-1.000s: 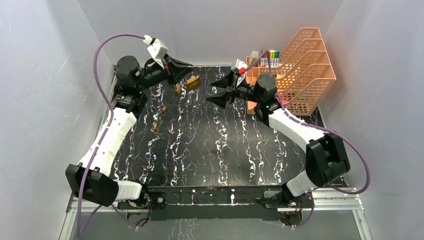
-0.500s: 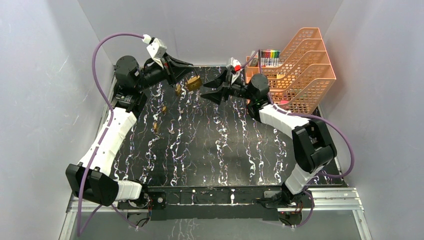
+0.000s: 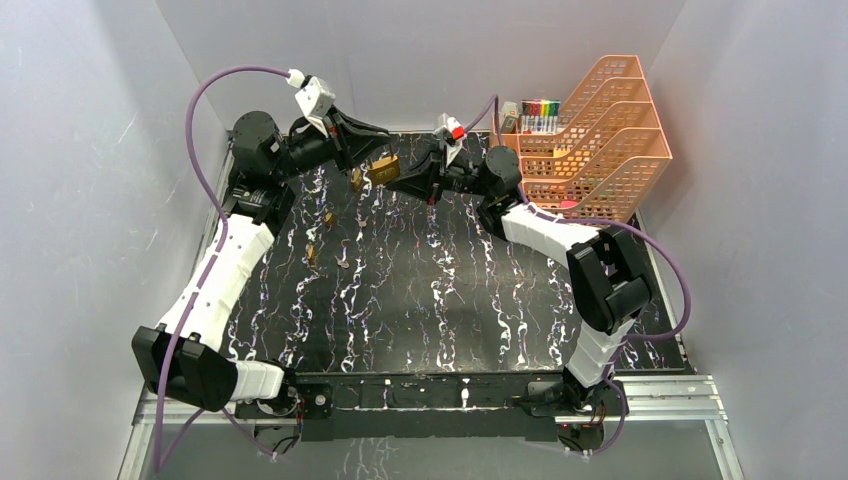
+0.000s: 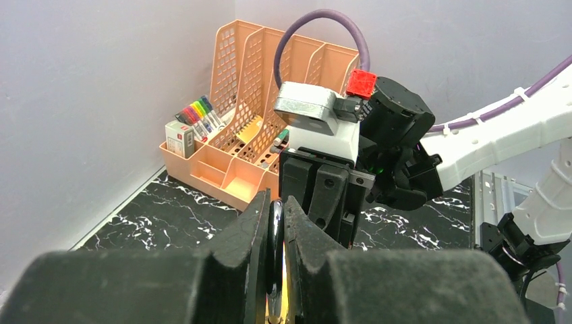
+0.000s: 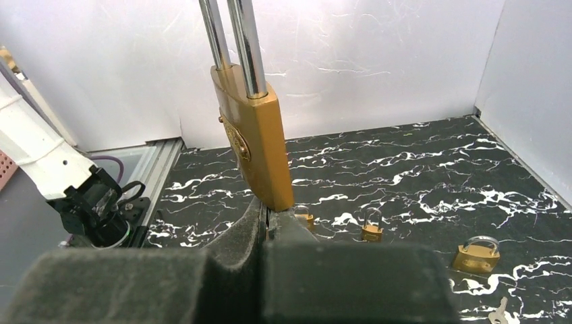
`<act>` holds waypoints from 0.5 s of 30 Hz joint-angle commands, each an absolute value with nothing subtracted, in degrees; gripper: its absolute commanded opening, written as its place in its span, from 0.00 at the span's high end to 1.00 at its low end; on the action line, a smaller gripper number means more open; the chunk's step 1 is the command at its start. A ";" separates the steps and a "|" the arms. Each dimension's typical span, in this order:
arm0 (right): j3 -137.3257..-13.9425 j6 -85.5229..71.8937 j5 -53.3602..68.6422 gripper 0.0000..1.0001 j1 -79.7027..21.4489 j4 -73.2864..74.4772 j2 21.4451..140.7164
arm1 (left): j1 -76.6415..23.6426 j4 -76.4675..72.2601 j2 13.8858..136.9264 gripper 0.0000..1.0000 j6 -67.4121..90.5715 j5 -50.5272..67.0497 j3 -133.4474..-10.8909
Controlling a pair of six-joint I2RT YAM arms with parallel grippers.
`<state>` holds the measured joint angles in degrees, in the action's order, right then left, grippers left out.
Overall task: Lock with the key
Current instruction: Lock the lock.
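One large brass padlock (image 5: 259, 145) is being held in the air over the far part of the marbled black table (image 3: 450, 300), with its steel shackle (image 5: 233, 34) pointing up. It is being clamped by the left gripper (image 3: 371, 151), whose fingers (image 4: 253, 229) are being pressed onto it from both sides in the left wrist view. The right gripper (image 5: 268, 221) is being held against the lock's bottom edge. Its two fingers are being pressed together, and whether a key is being pinched between them cannot be told. Three small padlocks (image 5: 370, 228) and one loose key (image 5: 498, 312) are being shown on the table by the right wrist view alone (from overhead they are being reduced to brass specks, too small to count surely). One orange file organiser (image 4: 253, 81), with a row of marker pens (image 4: 199, 110) in it, is being shown at the far right corner by the overhead and left wrist views. It is falling outside the right wrist view.
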<state>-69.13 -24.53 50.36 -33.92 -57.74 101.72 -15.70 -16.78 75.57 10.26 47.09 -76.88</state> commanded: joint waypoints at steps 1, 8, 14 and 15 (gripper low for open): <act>-71.76 -25.12 51.38 1.00 -34.44 -60.29 101.43 | -15.59 -22.75 74.09 1.00 10.18 46.42 -80.08; -67.90 -24.93 50.71 1.00 -34.45 -62.62 101.17 | -15.63 -23.11 73.83 1.00 10.20 46.06 -80.81; -63.29 -26.79 50.68 1.00 -34.45 -66.66 101.93 | -15.60 -24.16 73.92 1.00 11.11 45.65 -82.36; -62.55 -27.15 50.75 1.00 -34.45 -67.30 102.14 | -15.63 -24.40 73.92 1.00 11.39 45.84 -82.91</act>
